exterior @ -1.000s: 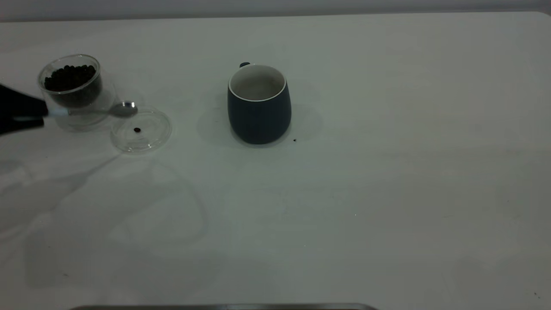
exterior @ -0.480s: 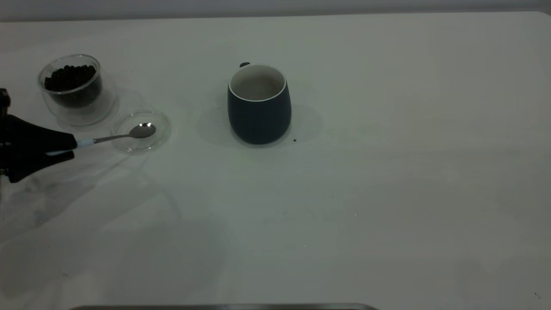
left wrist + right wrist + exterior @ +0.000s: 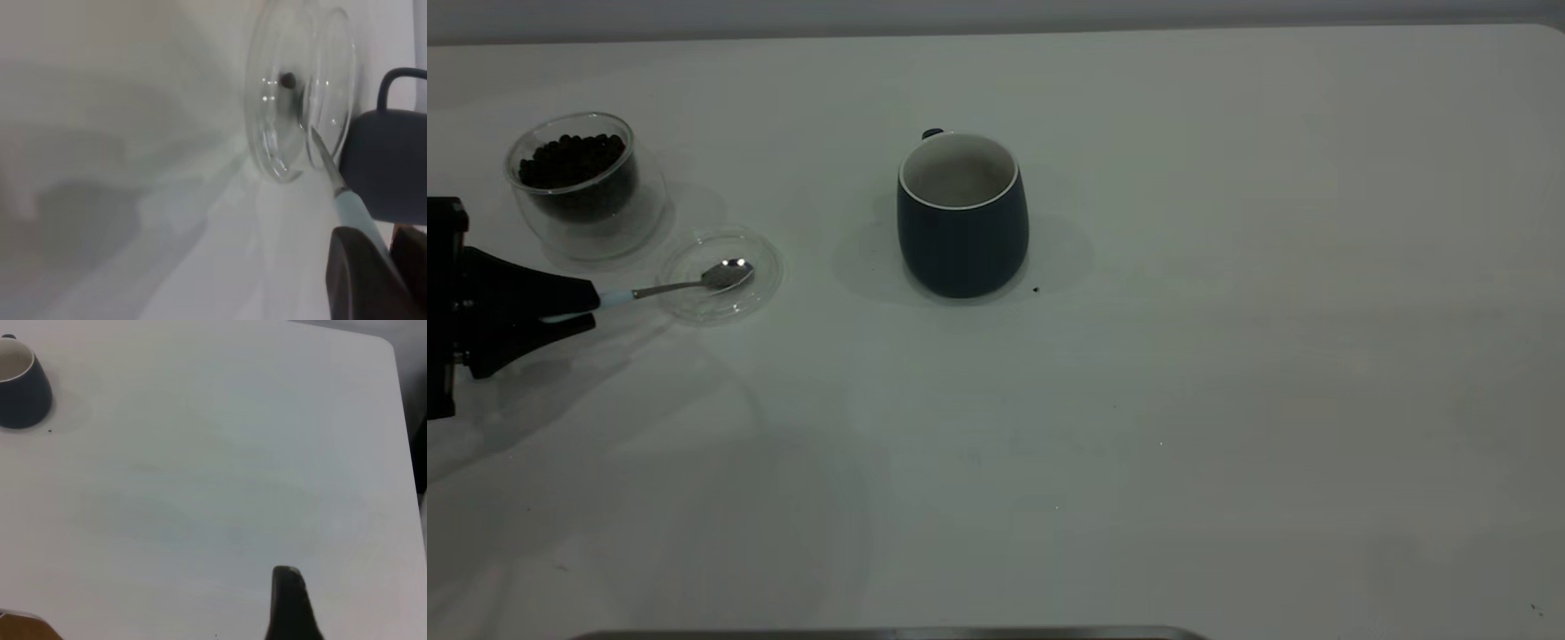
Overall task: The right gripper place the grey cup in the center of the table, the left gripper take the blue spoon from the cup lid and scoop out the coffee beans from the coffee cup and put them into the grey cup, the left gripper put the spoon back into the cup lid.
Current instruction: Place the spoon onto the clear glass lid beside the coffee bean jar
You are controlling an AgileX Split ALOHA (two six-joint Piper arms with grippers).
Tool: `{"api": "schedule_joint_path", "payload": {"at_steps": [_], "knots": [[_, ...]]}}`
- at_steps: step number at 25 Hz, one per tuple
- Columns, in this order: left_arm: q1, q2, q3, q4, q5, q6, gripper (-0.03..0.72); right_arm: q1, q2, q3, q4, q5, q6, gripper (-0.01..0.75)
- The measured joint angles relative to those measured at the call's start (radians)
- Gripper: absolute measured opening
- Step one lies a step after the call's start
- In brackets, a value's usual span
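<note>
From the outside camera, the left hand (image 3: pixel 569 307) sits at the far 9 o'clock edge of the table (image 3: pixel 1227 400), clamped on the pale handle of the blue spoon (image 3: pixel 685 284). The spoon's long line runs from the hand toward 3 o'clock, and its shiny bowl lies over the cup lid (image 3: pixel 760 289) (a clear flat dish with a little raised edge); I cannot tell if it touches yet. So the put-back step looks nearly done: lower, then let go. The coffee cup (image 3: pixel 609 227), round clear glass, stands just beside the lid at 10 o'clock, with dark coffee beans (image 3: pixel 571 158) inside. The grey cup (image 3: pixel 962 244), smooth and dull, stands mid-table, well apart.

In the left wrist camera, the black hand (image 3: pixel 377 273) grips the spoon (image 3: pixel 350 207), which points into the lid (image 3: pixel 273 143). One bean (image 3: pixel 288 81) lies in the lid.

In the right wrist camera, only one black finger of the right hand (image 3: pixel 291 603) shows, far from the grey cup (image 3: pixel 23 400). I cannot tell if it is open.
</note>
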Motion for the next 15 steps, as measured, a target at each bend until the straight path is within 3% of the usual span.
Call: {"api": "schedule_joint_path", "payload": {"at_steps": [9,11,15], "knots": [[0.0,0.026,-0.037,0.0,0.051,0.032,0.151,0.0,0.0,0.0,0.0,0.0,0.0,0.461],[0.0,0.026,-0.037,0.0,0.051,0.045,0.195,0.0,0.0,0.0,0.0,0.0,0.0,0.461],[0.0,0.026,-0.037,0.0,0.051,0.048,0.351,0.0,0.0,0.0,0.0,0.0,0.0,0.461]]}}
